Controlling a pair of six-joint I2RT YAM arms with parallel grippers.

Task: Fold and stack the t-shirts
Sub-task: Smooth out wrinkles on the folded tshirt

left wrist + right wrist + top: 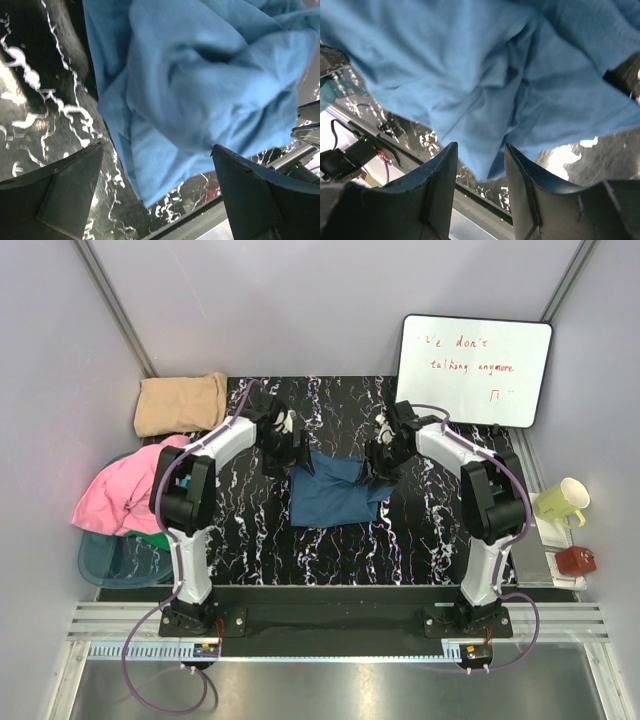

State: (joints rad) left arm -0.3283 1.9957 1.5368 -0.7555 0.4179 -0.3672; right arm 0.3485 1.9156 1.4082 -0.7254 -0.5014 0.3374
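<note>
Our left gripper (157, 146) gapes wide, holding nothing, before the blue t-shirt (200, 90). Our right gripper (480, 146) stands half-closed about its edge, and we cannot tell whether it grips.

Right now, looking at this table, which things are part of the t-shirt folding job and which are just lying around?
Part of the job:
blue t-shirt, tan t-shirt, pink t-shirt, green cloth showing under the pink one, teal bin

Just lying about:
whiteboard, yellow mug, small red object
</note>
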